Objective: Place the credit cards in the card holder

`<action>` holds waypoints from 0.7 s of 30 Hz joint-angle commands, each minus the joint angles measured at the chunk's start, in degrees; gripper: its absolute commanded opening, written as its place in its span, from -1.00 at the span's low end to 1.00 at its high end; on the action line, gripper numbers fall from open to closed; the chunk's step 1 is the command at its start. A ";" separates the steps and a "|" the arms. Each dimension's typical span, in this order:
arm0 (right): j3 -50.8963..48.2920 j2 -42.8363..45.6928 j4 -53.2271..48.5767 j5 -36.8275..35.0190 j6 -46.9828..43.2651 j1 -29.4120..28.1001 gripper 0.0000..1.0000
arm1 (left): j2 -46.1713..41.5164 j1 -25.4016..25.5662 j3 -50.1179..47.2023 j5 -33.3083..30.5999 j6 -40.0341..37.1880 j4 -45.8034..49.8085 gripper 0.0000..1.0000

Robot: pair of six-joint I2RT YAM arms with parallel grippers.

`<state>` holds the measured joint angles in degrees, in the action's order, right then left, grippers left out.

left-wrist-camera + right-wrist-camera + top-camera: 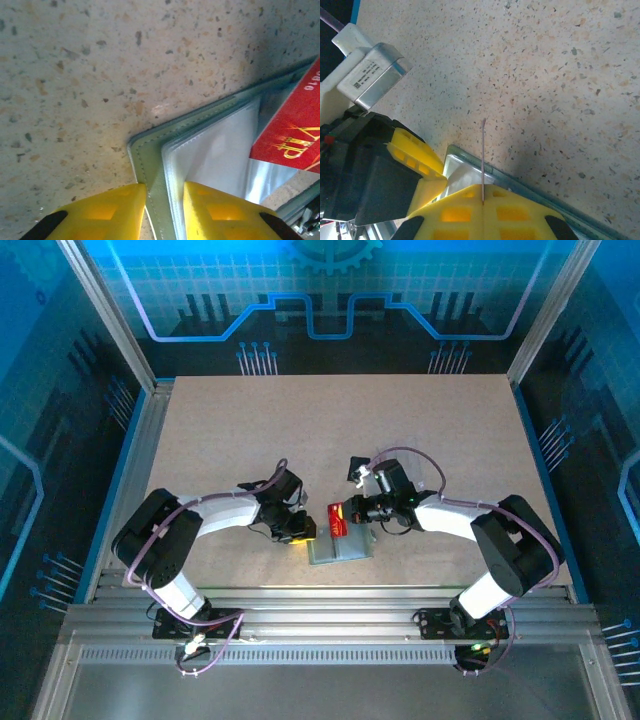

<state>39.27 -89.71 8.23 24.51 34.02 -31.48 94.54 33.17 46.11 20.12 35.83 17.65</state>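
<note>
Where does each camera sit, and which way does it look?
Top external: above, behind the arms, looking down at the table; both arms show.
Left wrist: on the left arm, past the left gripper to the card holder and red card.
Right wrist: on the right arm, past the right gripper, shut on the red card.
Shared: both wrists see the card holder.

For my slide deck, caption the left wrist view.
Left gripper straddles the grey-green card holder at its corner, a red credit card over its clear sleeves.
</note>
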 commanded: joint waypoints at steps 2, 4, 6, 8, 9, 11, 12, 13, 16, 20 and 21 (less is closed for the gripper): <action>-1.36 2.13 0.91 0.71 0.37 0.50 -1.00 | 2.63 0.64 -0.54 -4.34 -1.29 -0.16 -0.49; -1.81 3.06 0.75 0.65 0.52 0.98 -1.00 | 2.74 0.68 -1.01 -5.27 -1.44 -0.10 -0.51; -1.96 3.40 0.22 0.30 0.35 1.48 -1.00 | 3.23 0.84 -0.99 -6.08 -1.71 0.42 -0.55; -2.18 3.43 0.21 0.27 0.34 1.86 -1.00 | 3.46 1.17 -0.93 -6.77 -1.99 0.86 -0.56; -2.05 3.12 0.05 0.27 0.34 1.88 -1.00 | 3.56 1.38 -0.88 -7.08 -2.08 0.97 -0.56; -1.99 2.17 0.48 0.62 0.62 1.78 -1.00 | 3.80 1.55 -0.99 -7.43 -2.06 1.02 -0.56; -1.96 1.56 1.01 1.07 0.99 1.71 -1.00 | 3.93 1.61 -1.02 -7.49 -2.05 1.00 -0.57; -1.85 0.94 1.47 1.41 1.26 1.59 -1.00 | 4.01 1.58 -1.13 -7.43 -2.00 0.81 -0.57; -1.67 -0.17 1.37 0.38 1.34 0.73 -1.00 | 4.29 1.64 -1.45 -7.27 -1.51 0.30 -0.58; -2.08 -1.10 3.67 2.02 2.48 0.55 -1.00 | 4.43 1.71 -1.66 -7.29 -1.47 -0.05 -0.58; -2.01 -1.38 4.15 2.20 2.78 0.38 -1.00 | 4.53 1.77 -1.73 -7.36 -1.55 0.02 -0.58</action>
<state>37.98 -89.62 10.17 24.86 35.68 -30.33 94.80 33.71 46.13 18.17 35.57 17.96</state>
